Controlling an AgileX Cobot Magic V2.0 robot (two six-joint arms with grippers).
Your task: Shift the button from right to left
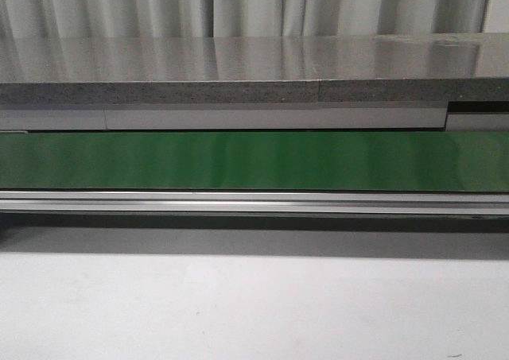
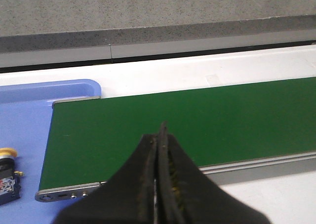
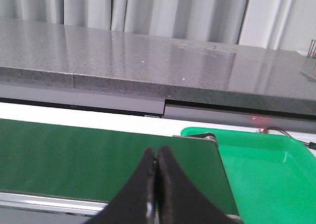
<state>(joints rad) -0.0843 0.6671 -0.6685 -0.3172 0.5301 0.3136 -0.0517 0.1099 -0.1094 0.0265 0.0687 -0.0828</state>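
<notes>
Meanwhile, both grippers, left [image 2: 159,135] and right [image 3: 157,157], are hovering closed and empty over the green belt [image 1: 254,160]; the button [image 2: 7,177] is lying in the blue tray [image 2: 29,135], its white marks unreadable.

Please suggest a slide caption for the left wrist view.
Closed left gripper above the green belt; button in blue tray.

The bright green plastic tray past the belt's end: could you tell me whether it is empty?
Seemingly empty: the visible part of the green tray shows only bare floor; the rest is outside the picture.
</notes>
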